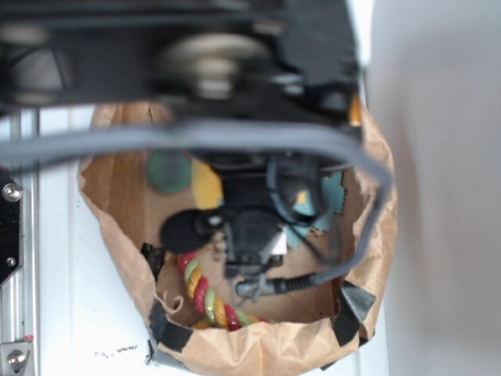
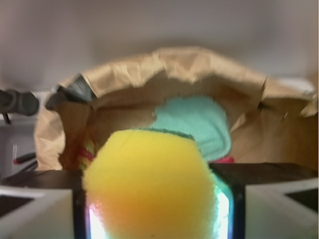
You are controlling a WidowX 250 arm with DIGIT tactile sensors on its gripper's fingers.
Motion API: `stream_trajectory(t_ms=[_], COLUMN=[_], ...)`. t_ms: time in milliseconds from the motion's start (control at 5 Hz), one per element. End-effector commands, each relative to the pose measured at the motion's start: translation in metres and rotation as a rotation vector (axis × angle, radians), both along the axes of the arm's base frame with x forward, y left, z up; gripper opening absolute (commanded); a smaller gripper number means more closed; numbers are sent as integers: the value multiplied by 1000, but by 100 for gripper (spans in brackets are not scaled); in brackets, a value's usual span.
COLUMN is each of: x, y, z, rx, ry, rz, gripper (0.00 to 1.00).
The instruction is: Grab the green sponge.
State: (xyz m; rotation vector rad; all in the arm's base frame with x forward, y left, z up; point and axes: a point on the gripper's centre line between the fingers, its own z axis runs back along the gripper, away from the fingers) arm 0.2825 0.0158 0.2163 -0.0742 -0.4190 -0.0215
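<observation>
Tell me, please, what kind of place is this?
Probably a lab bench for robot tests: a crumpled paper bag serves as a bin of toys, a rope toy among them, and the end effector grips a yellow sponge.

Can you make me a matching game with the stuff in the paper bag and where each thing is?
Things:
1. sponge
2. green ball
3. rope toy
4. teal cloth

Places and looks:
A. red, yellow and green twists, near the bag's front edge in the exterior view
B. yellow and soft, squeezed between the fingers of the gripper
C. lying behind the sponge in the wrist view
D. round, beside a yellow patch in the exterior view

Pairs: 1-B, 2-D, 3-A, 4-C
</observation>
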Motion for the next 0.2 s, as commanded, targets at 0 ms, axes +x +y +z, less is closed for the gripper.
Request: stream_trajectory(t_ms=[0], x=[0], y=[16], z=[12], rx=[28], ry=[-42], rz=[60], gripper=[0])
